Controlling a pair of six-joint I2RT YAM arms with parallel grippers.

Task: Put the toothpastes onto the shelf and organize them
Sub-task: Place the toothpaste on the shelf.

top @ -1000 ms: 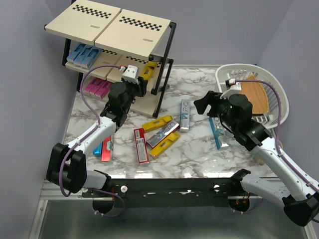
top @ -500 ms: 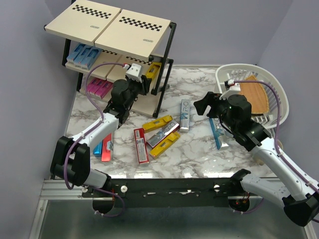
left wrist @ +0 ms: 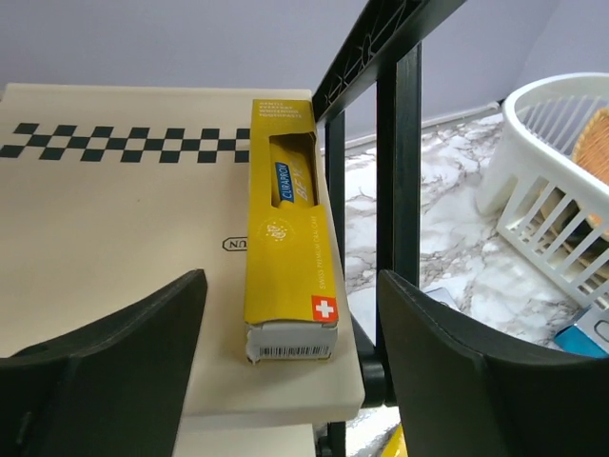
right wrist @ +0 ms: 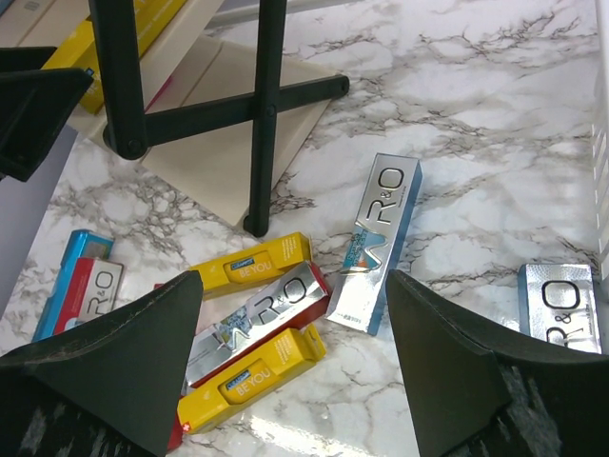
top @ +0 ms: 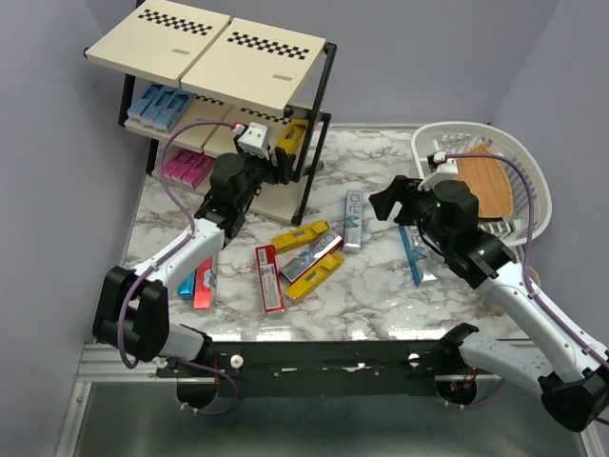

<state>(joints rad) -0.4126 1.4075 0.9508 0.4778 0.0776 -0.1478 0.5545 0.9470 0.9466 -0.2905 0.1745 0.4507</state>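
Veined white-and-grey marble table (top: 381,305), seen from above, spanning the middle of the view. A white plastic basket (top: 481,128) with slatted walls stands at the table's far right corner. Inside it a wooden board (top: 490,186) lies tilted, its orange-brown grain facing up. Plain lavender walls (top: 57,190) close in the table at the left, back and right. An aluminium rail (top: 105,367) runs along the near edge, with a grey surface (top: 285,428) below it. In the left wrist view, the same basket (left wrist: 519,143) stands on the table (left wrist: 457,190) at the right, and a sliver of the board (left wrist: 592,143) shows behind its slats.
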